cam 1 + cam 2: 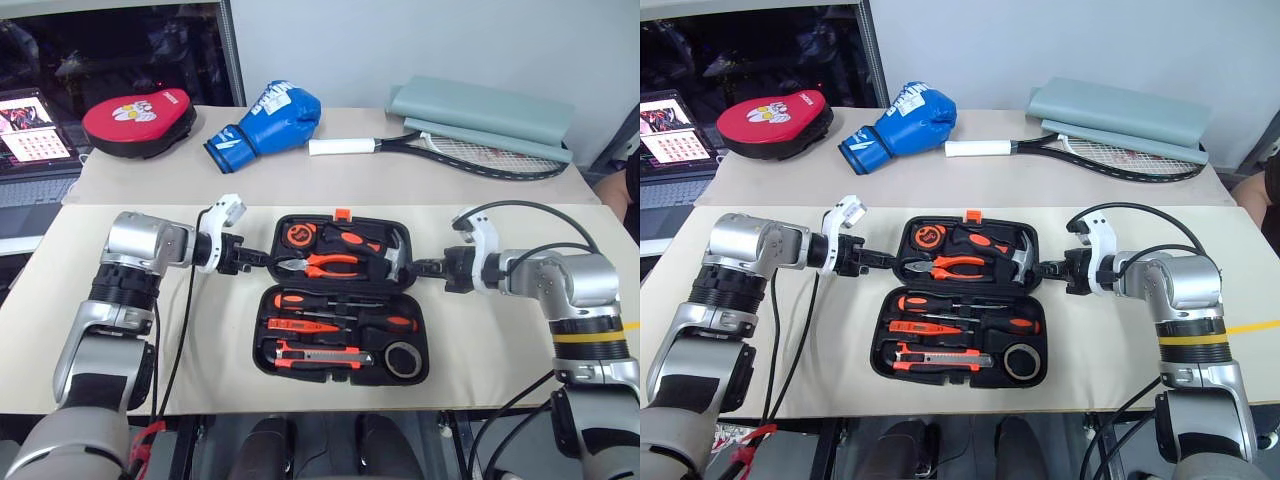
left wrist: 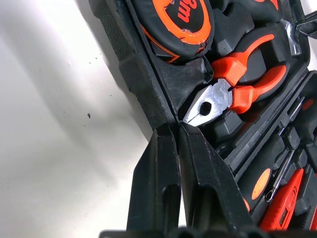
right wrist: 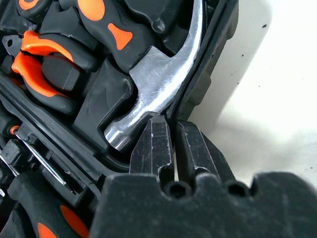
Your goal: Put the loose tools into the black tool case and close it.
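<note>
The black tool case (image 1: 343, 284) lies open on the near table. In its near half rest two screwdrivers (image 1: 322, 302), the slim tester pen (image 1: 300, 324), the utility knife (image 1: 316, 354) and the tape roll (image 1: 403, 359). Pliers (image 1: 326, 265), a hammer (image 1: 394, 256) and a tape measure (image 1: 298, 235) fill the far half. At that half's left edge my left gripper (image 1: 268, 261) is shut on the rim, one finger (image 2: 158, 163) outside and one inside. At the right edge, by the hammer head (image 3: 148, 94), my right gripper (image 1: 412, 267) is shut on the rim in the same way.
On the far table lie a red punch pad (image 1: 138, 120), a blue boxing glove (image 1: 268, 122), a racket (image 1: 470, 152) and a folded grey mat (image 1: 490, 115). A lit screen (image 1: 30, 125) stands at the far left. Bare tabletop flanks the case on both sides.
</note>
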`<state>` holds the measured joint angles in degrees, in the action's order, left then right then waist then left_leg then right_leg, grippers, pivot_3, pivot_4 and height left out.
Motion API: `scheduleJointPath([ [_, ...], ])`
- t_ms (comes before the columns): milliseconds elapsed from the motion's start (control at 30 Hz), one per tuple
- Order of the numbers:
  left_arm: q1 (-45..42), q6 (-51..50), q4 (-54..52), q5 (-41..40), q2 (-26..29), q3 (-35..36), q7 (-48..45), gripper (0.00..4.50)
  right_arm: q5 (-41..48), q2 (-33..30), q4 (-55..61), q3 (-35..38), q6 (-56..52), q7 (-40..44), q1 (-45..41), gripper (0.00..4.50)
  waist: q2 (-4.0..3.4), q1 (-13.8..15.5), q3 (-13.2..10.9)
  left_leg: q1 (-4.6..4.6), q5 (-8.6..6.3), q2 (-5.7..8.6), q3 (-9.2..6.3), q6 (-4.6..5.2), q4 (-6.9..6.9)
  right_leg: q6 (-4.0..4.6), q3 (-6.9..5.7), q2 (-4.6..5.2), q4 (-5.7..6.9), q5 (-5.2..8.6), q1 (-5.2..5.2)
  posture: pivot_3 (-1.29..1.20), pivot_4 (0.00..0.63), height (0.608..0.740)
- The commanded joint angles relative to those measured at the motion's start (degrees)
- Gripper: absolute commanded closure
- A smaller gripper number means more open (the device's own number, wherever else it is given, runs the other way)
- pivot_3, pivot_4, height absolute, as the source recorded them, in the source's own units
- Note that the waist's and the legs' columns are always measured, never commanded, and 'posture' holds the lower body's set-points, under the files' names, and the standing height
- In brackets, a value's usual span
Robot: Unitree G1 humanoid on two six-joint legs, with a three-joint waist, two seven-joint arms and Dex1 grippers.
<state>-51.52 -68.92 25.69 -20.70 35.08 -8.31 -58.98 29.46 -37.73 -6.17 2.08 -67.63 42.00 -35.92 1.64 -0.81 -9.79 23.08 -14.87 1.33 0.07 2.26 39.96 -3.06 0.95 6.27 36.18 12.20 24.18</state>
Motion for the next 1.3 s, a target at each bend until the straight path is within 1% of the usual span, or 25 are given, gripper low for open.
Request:
scheduleJointPath([
  [33,0.5,-0.8,-0.9,-1.2,-0.9,-0.9,-0.8,4.49,1.3,0.4,2.7,1.2,1.2,0.8,0.2,4.50,0.00,0.0,0.0,0.01,0.00,0.00,0.00,0.00,0.00,0.00,0.00,0.00,0.00,0.00,0.00,0.00,0.150,0.737],
  [133,1.1,-2.0,-1.7,-2.1,-1.0,-0.1,-1.0,4.49,1.8,0.5,3.8,2.4,1.4,0.7,1.0,4.50,0.00,0.0,0.0,0.03,0.00,0.01,0.00,0.00,0.00,0.00,0.00,0.01,-0.01,0.00,0.02,0.00,0.150,0.737],
  [267,3.3,-4.1,-6.0,-5.1,-2.5,2.0,-1.3,4.49,2.6,1.0,5.5,4.8,2.1,0.3,1.5,4.50,0.00,0.0,0.0,0.10,-0.01,0.00,-0.01,0.01,-0.07,0.00,-0.01,0.01,0.02,0.00,0.08,0.00,0.150,0.737],
  [367,4.5,-2.5,-9.2,-6.9,-4.8,5.3,-0.1,4.49,2.7,0.5,7.4,5.0,4.1,1.6,2.2,4.50,0.00,0.2,0.0,0.22,-0.02,0.02,-0.02,0.02,-0.08,-0.04,-0.04,0.05,0.04,-0.02,0.11,0.00,0.150,0.737],
  [467,5.2,1.6,-11.1,-6.8,-7.6,8.8,2.2,4.49,1.3,1.2,8.0,5.8,8.0,0.2,2.1,4.50,0.00,0.4,0.0,0.26,-0.03,0.11,-0.03,0.05,-0.08,-0.11,-0.06,0.16,0.00,-0.04,0.11,0.00,0.150,0.737],
  [667,6.0,11.1,-13.3,-6.0,-11.8,11.4,4.4,4.49,-1.2,2.6,7.8,6.5,16.0,-0.5,1.7,4.50,0.02,0.7,0.0,0.37,-0.01,0.19,-0.07,0.01,-0.07,-0.17,-0.09,0.21,-0.08,-0.08,0.23,0.00,0.150,0.737],
  [867,6.9,22.8,-13.9,-4.0,-15.5,11.1,5.7,4.49,-7.2,3.8,7.0,5.8,29.7,-0.8,2.6,4.50,0.02,0.6,0.0,0.70,0.02,0.21,-0.04,-0.04,-0.09,-0.16,-0.05,0.21,0.00,-0.09,0.56,0.00,0.150,0.737],
  [967,9.9,31.2,-15.7,-1.7,-15.5,8.8,3.8,4.49,-10.4,3.5,8.1,4.8,37.1,0.3,5.7,4.50,0.02,0.5,0.0,0.80,0.19,0.26,0.00,-0.33,-0.11,-0.16,0.01,0.21,0.05,-0.09,0.76,0.00,0.150,0.737],
  [1033,11.7,34.9,-16.6,-0.9,-15.5,8.1,3.4,4.49,-11.9,3.5,9.0,4.7,42.2,0.8,8.6,4.50,0.02,0.4,0.0,0.81,0.24,0.25,0.02,-0.42,-0.17,-0.16,0.00,0.21,0.03,-0.09,0.80,0.00,0.150,0.737],
  [1167,16.3,47.2,-17.3,2.7,-15.5,7.1,4.4,4.49,-16.8,3.3,9.2,5.7,58.3,0.5,16.0,4.50,0.01,0.4,0.0,1.12,0.25,0.27,0.04,-0.44,-0.14,-0.17,-0.01,0.25,-0.03,-0.09,1.05,0.00,0.150,0.737],
  [1233,17.6,52.7,-16.6,4.1,-15.8,7.2,5.1,4.49,-17.9,2.9,9.7,5.9,62.6,0.7,18.6,4.50,0.01,0.4,0.0,1.11,0.25,0.28,0.09,-0.44,-0.14,-0.18,0.00,0.27,-0.05,-0.10,1.04,0.00,0.150,0.737],
  [1300,18.6,56.0,-16.3,4.9,-16.0,7.3,5.5,4.49,-19.0,2.5,9.9,6.2,66.0,0.2,20.3,4.50,0.01,0.4,0.0,1.09,0.21,0.28,0.11,-0.36,-0.09,-0.19,-0.01,0.27,-0.08,-0.10,0.98,0.00,0.150,0.737],
])
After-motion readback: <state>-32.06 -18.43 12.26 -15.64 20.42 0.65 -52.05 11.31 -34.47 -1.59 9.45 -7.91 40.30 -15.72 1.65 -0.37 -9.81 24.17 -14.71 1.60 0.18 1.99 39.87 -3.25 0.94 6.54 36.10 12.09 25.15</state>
